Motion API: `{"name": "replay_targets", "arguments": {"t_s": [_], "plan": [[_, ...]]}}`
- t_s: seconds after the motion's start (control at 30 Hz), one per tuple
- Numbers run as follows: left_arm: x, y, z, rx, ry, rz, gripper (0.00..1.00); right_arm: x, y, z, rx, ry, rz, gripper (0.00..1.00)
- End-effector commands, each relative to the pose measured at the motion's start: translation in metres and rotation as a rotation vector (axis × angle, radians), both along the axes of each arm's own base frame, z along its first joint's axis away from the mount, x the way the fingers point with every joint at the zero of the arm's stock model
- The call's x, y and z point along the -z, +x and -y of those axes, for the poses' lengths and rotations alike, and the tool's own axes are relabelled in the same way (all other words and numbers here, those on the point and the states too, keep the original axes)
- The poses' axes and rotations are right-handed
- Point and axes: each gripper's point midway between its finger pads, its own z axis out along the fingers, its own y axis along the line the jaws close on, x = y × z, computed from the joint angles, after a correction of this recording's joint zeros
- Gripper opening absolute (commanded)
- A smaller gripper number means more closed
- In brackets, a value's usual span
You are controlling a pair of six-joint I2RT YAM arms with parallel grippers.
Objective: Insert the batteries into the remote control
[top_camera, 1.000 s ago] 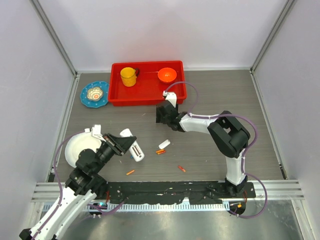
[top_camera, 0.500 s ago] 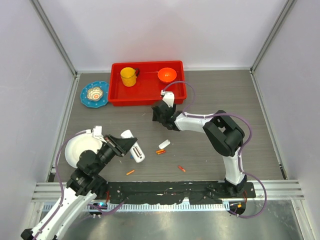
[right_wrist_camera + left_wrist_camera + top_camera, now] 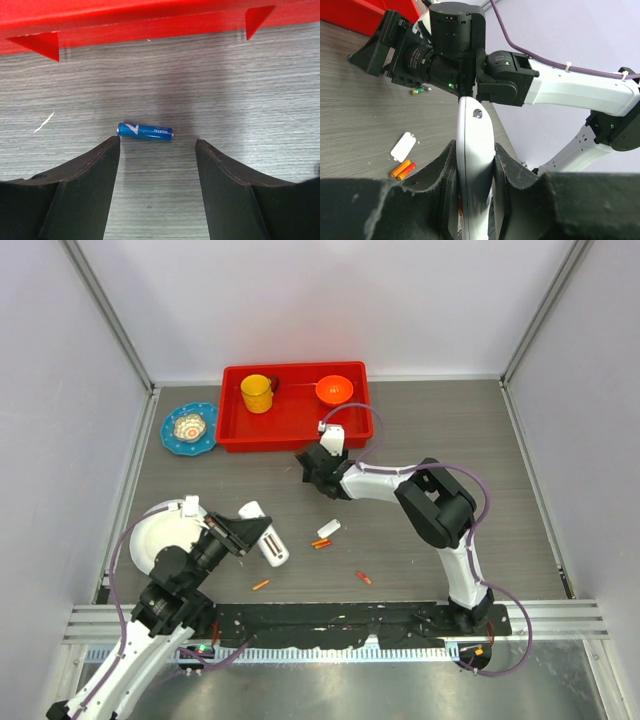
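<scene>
Your left gripper (image 3: pixel 250 530) is pinching the slim white plastic remote control (image 3: pixel 272 548), its jaws pressed against the remote's two broad faces. In the left wrist view the remote stands on edge between the black pads (image 3: pixel 506 172), and its rounded end juts out past them. It sits over the near left part of the grey wood-grain table (image 3: pixel 450 440), just right of the round white plate (image 3: pixel 150 538). It is held up in the air, clear of the table.

Your right gripper (image 3: pixel 311 469) is reached out to the far middle, close to the near wall of the red plastic tray (image 3: pixel 150 25). Its jaws are spread and hold nothing. A small blue cylindrical battery (image 3: pixel 145 131) lies on the table between the two fingers, parallel to the tray wall and touching neither.

The small white cover piece (image 3: pixel 329 528) lies flat mid-table. Two orange batteries (image 3: pixel 321 542) lie side by side just beside its near edge. A lone orange battery (image 3: pixel 261 584) lies nearer your left arm, and a red battery (image 3: pixel 364 577) lies to its right.
</scene>
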Motion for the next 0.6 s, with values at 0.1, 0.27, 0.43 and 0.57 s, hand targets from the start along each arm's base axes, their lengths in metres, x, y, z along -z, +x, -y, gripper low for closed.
{"name": "replay_targets", "arguments": {"t_s": [0.1, 0.27, 0.43, 0.57], "plan": [[-0.004, 0.000, -0.002, -0.008, -0.016, 0.014, 0.00, -0.009, 0.012, -0.007, 0.049, 0.001, 0.040, 0.66], [-0.003, -0.001, -0.002, -0.006, -0.020, 0.011, 0.00, -0.008, 0.010, -0.013, 0.034, -0.012, 0.042, 0.65], [0.001, 0.000, -0.002, -0.006, -0.014, -0.003, 0.00, -0.006, 0.011, -0.015, 0.027, -0.031, 0.037, 0.65], [-0.004, -0.004, -0.004, -0.007, -0.032, 0.019, 0.00, -0.004, 0.011, -0.016, 0.017, -0.046, 0.034, 0.64]]}}
